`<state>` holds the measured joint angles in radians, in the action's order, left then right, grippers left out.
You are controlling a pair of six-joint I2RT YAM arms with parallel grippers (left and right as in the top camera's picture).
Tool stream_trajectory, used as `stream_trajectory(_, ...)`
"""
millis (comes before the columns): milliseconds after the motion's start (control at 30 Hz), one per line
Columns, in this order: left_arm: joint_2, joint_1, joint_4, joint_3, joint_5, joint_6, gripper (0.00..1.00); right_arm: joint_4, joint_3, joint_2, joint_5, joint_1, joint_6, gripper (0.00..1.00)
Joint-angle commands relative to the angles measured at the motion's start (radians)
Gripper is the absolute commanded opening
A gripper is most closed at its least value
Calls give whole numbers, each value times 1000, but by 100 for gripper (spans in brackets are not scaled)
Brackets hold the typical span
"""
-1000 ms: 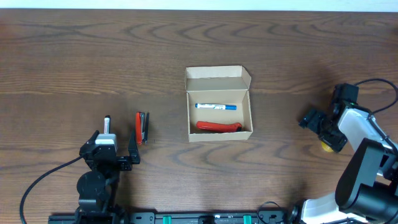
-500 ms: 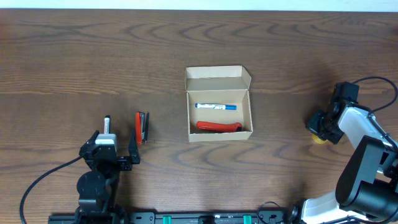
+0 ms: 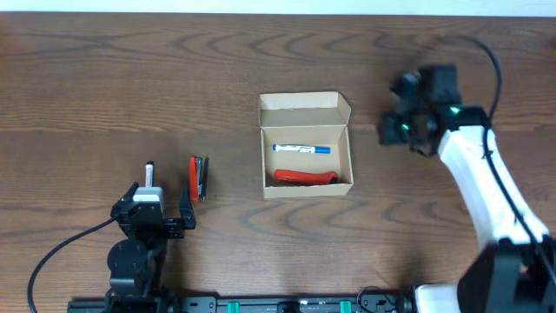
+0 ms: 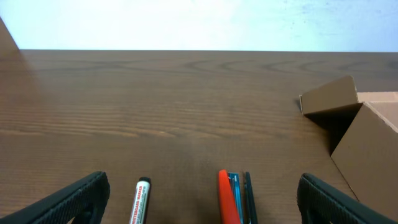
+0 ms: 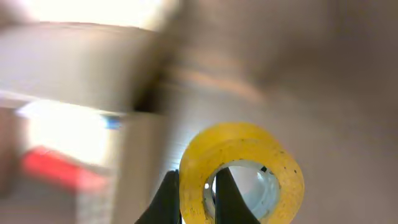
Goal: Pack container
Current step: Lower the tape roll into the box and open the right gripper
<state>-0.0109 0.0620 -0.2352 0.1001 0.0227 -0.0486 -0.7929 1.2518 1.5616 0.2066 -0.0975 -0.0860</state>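
Observation:
The container, a light-brown cardboard box with its flap lid open at the back, stands mid-table. In it lie a blue-and-white pen and a red tool. My right gripper hangs just right of the box. In the right wrist view this gripper is shut on the wall of a yellow tape roll, with the blurred box to the left. My left gripper rests open near the front left, nothing between its fingers.
A black-capped white marker and a red stapler lie side by side ahead of the left gripper. The left wrist view shows the marker, the stapler and the box corner. Arm cables trail at the front left and far right.
The right gripper shut on the yellow tape roll at the right edge, lifted it and swung up-left toward the box. The left arm has not moved.

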Motion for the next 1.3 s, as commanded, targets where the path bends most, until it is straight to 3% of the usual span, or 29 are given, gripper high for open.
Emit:
stream_trajectory(0,6,3,-11,-26,4,8,95,-84,111,-28,82,-143,-398,1)
stream_trajectory(200,6,3,-11,-26,4,8,95,-215,181,-28,76,-368,-958,1)
stream_trajectory(233,6,3,-11,-26,4,8,95,-217,181,-24,74,-388,-998,1)
stream_trajectory(867,6,3,-11,-26,3,8,95,-225,180,370,90,-405,-1069,1)
stream_trajectory(1100,6,3,-11,-26,3,7,95,-221,180,420,90,-405,-1071,1)
stream_trajectory(1133,6,3,-11,-26,3,7,95,-220,180,418,89,-405,-1071,3)
stream_trajectory(1167,6,3,-11,-26,3,7,95,-220,181,417,90,-405,-1068,19)
stream_trajectory(1233,6,3,-11,-26,3,7,95,-214,181,417,90,-405,-1025,60)
stream_trajectory(1267,6,3,-11,-26,3,7,95,-213,181,417,90,-406,-1003,63)
